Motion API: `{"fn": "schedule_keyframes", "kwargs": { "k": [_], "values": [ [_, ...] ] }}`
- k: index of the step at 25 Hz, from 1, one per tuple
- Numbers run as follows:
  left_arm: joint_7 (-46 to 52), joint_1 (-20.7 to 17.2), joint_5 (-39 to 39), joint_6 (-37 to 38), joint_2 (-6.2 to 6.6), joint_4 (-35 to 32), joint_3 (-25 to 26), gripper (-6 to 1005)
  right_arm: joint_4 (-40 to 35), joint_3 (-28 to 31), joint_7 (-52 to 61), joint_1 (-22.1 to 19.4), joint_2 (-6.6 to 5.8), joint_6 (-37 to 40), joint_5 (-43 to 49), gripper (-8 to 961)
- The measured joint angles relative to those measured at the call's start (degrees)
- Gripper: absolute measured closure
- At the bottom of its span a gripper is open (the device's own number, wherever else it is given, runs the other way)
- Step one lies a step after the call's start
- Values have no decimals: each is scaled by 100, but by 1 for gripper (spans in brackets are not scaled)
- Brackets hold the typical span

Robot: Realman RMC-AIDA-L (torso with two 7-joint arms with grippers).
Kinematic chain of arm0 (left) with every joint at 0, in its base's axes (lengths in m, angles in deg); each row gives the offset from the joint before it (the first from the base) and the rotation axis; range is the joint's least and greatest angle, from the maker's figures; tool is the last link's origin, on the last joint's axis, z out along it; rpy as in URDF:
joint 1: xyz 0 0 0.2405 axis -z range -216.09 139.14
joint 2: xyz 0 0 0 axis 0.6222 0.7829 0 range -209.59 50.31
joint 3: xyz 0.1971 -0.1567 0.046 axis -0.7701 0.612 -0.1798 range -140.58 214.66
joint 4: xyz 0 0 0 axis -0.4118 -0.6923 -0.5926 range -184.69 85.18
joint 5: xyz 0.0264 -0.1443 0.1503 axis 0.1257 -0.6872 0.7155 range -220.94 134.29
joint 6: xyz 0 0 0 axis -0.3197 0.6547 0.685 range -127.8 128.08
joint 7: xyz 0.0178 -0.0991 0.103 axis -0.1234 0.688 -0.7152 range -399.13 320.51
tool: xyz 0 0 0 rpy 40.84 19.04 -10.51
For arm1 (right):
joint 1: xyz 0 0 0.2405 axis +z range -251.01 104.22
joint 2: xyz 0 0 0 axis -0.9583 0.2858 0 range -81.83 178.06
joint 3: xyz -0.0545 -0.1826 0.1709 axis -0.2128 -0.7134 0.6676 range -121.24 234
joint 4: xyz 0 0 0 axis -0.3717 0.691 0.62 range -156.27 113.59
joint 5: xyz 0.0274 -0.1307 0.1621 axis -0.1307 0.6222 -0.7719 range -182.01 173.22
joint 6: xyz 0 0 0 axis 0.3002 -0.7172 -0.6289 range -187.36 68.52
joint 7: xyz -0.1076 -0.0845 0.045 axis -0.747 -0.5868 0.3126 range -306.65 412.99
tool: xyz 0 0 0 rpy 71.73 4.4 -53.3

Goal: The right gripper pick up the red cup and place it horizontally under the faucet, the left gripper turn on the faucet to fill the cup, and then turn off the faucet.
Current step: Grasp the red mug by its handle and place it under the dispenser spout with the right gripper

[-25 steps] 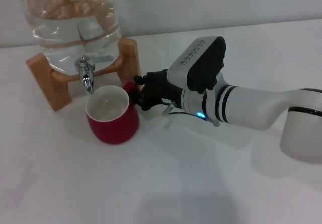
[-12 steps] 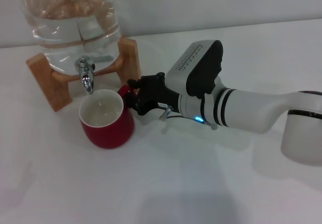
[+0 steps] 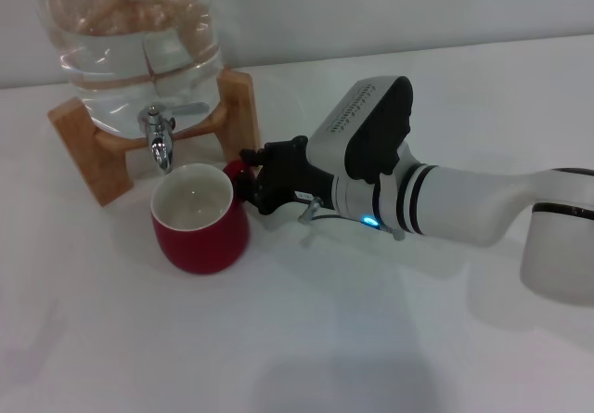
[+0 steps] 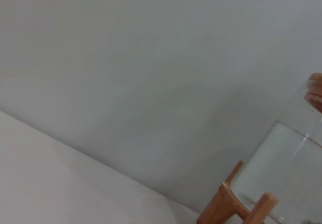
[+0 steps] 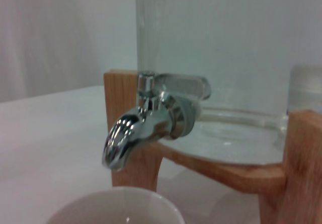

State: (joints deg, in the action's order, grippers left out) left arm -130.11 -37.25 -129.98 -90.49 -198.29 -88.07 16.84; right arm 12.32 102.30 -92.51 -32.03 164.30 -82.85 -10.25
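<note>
The right gripper (image 3: 252, 179) clamps the red cup (image 3: 198, 218) by its handle (3 o'clock side), keeping it upright; rim sits below the faucet (image 3: 159, 140), at its 6 o'clock, to catch water.

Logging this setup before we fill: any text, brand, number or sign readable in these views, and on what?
None can be read.
Right hand at the red cup: a small white label on its black body, too small to read.
Faucet, water jar, wooden stand: no markings show.
</note>
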Motion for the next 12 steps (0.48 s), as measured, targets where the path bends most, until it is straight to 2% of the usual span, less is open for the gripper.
{"fn": "schedule_keyframes", "kwargs": {
  "k": [12],
  "values": [
    [23, 18, 0, -16, 0, -13, -21, 123, -36, -180, 6, 23, 1, 33, 7, 625]
  ]
}}
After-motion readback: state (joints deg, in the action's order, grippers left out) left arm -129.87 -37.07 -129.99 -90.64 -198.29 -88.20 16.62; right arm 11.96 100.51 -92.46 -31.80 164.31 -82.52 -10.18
